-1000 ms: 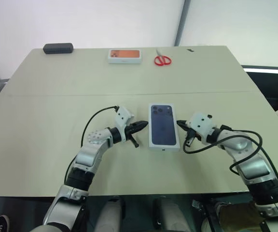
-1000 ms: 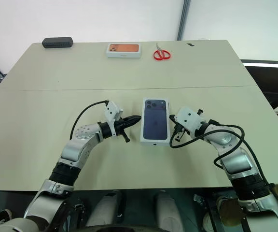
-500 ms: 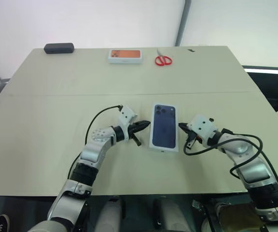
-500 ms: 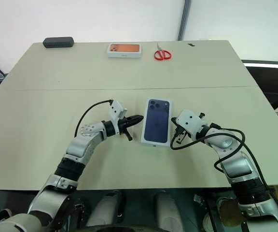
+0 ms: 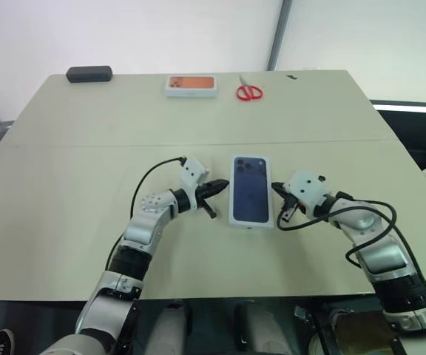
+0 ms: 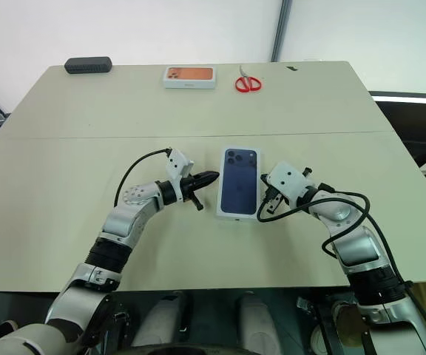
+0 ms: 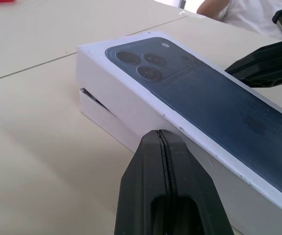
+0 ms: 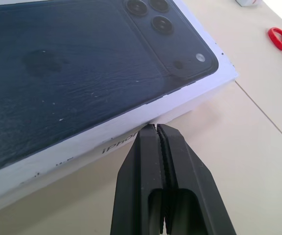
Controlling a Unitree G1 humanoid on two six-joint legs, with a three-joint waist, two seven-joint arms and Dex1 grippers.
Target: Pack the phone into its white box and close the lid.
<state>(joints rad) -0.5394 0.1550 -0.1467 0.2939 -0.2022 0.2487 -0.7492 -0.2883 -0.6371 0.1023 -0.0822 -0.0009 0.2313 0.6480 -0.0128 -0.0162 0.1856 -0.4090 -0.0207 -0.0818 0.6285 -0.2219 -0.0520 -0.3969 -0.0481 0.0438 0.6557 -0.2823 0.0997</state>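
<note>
lid [image 5: 251, 190] sat over white box [image 7: 102, 113] on desk [image 5: 87, 148] | my left tool [image 5: 222, 187] clenched, empty | my right tool [image 5: 275, 188] clenched, empty

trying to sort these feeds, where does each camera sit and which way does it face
Left eye and right eye views: on the head, looking forward and down over the table; both arms show, left gripper and right gripper flanking the lid.
Left wrist view: on the left wrist, looking along its shut fingers at the lid's side, with the white box showing beneath it.
Right wrist view: on the right wrist, shut fingers at the lid's opposite side.
Shared: both wrist views show the lid; the left wrist view also catches the right gripper.
</note>
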